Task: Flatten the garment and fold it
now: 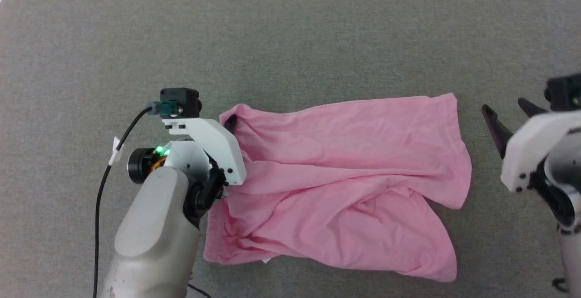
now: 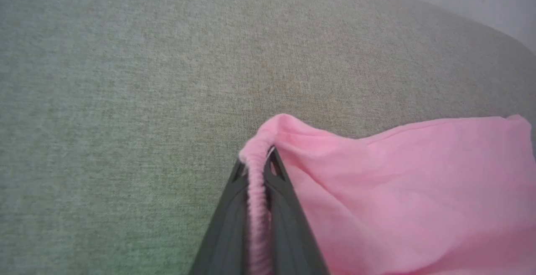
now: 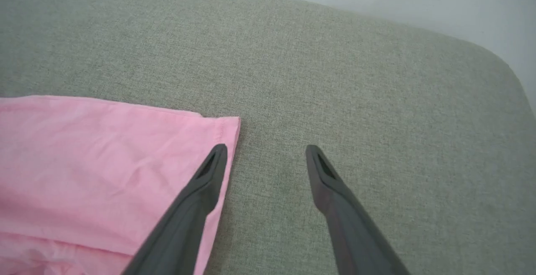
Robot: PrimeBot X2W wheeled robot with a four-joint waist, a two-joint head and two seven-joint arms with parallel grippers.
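The pink garment (image 1: pixel 345 180) lies rumpled and spread on the grey cloth surface, its hemmed corner (image 3: pixel 228 126) at the far right. My left gripper (image 1: pixel 230 123) is shut on its gathered, ruffled edge (image 2: pixel 256 170) at the far left corner, which is pinched between the two dark fingers. My right gripper (image 1: pixel 506 107) hovers open just right of the garment. In the right wrist view its left finger (image 3: pixel 201 191) overlaps the cloth's right edge and its right finger (image 3: pixel 331 183) is over bare surface, with nothing between them.
A grey fabric-covered surface (image 1: pixel 290 39) spreads wide behind and around the garment, with rounded far corners. A black cable (image 1: pixel 106 171) runs along my left arm at the left.
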